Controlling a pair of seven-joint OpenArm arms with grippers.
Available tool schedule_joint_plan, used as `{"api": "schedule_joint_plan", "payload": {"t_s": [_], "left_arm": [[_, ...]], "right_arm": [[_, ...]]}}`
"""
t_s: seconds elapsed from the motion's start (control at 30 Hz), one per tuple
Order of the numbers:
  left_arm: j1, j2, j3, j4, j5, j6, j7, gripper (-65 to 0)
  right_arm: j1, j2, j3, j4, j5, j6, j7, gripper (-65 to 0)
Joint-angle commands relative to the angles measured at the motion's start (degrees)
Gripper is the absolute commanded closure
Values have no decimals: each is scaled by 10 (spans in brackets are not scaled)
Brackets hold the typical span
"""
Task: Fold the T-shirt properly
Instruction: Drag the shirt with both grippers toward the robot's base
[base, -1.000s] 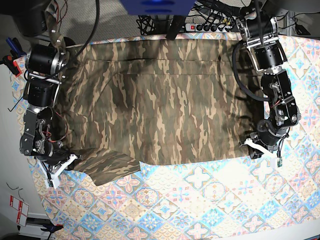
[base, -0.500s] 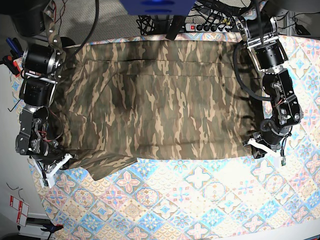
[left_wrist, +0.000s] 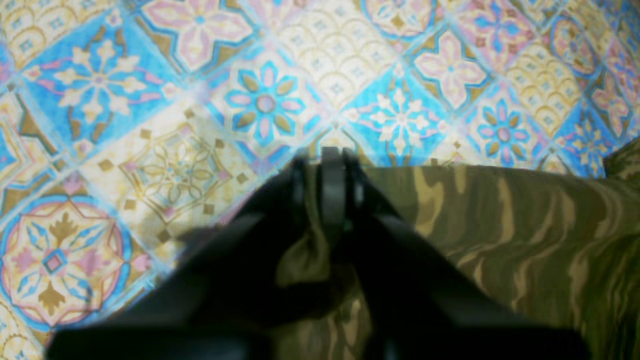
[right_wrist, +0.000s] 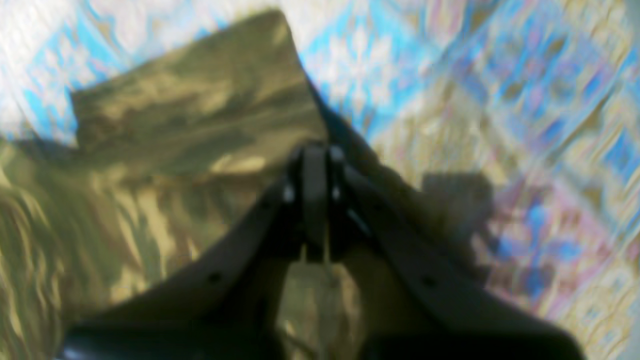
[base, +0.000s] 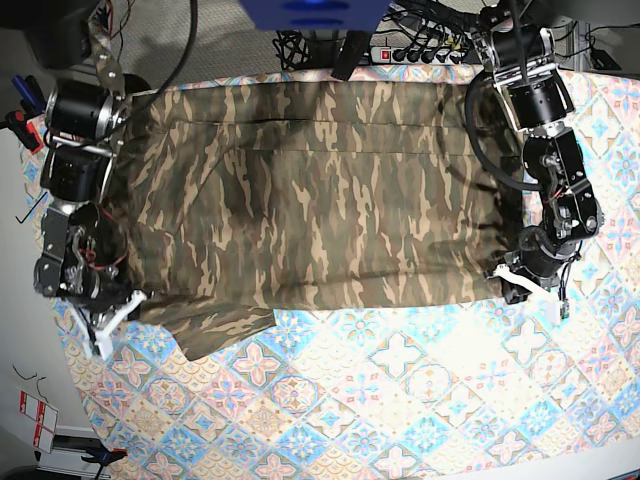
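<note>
Drawn upward in frame since earlier, T-shirt (base: 310, 200) hem corners are held clamped by left gripper (base: 508, 283) and right gripper (base: 128, 305); spreading underway, release judged next.

Your T-shirt (base: 310, 200) lies spread flat on the tablecloth (base: 400, 400), stretched between your two pincers. The left gripper (base: 512, 282) sits at the shirt's near corner on the base view's right, touching the cloth edge; from its own camera the shirt (left_wrist: 500, 240) runs off to its right, and bare tablecloth (left_wrist: 150, 125) lies ahead and to its left. The right gripper (base: 128, 305) sits at the opposite near corner. From its camera the shirt (right_wrist: 175, 140) spreads ahead and to its left, with tablecloth (right_wrist: 500, 125) to its right. A sleeve (base: 225, 328) juts past the near hem, just beside the right gripper.
</note>
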Motion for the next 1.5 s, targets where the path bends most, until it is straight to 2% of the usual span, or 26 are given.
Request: {"api": "schedule_joint_plan", "payload": {"t_s": [0.0,0.3,0.53,0.8,1.03,1.13,1.37,1.47], "left_arm": [[-4,-7,-2,21,-3,-1,-12,0],[48,-7,0,36,-4,-2,-12,0],[73,-7,0,36,-4,-3,-14,0],[89,-7,2,83,-4,-4,-10,0],[101,-7,14,84,-1,-4,-10,0],[105,-8,25,84,-1,-4,-11,0],[110,-8,25,89,-1,-4,-10,0],[121,-9,25,99,-1,-5,-10,0]], "right_arm": [[21,10,1,13,6,-1,15,-2],[-3,10,2,53,6,-1,-11,-2],[-37,10,4,56,6,-1,-11,-2],[-57,9,6,58,6,-1,-11,-2],[-78,9,6,95,6,-1,-11,-2],[-78,9,7,97,6,-1,-34,-2],[-94,10,8,133,7,-1,-43,-2],[-104,9,30,134,7,-1,-56,-2]]}}
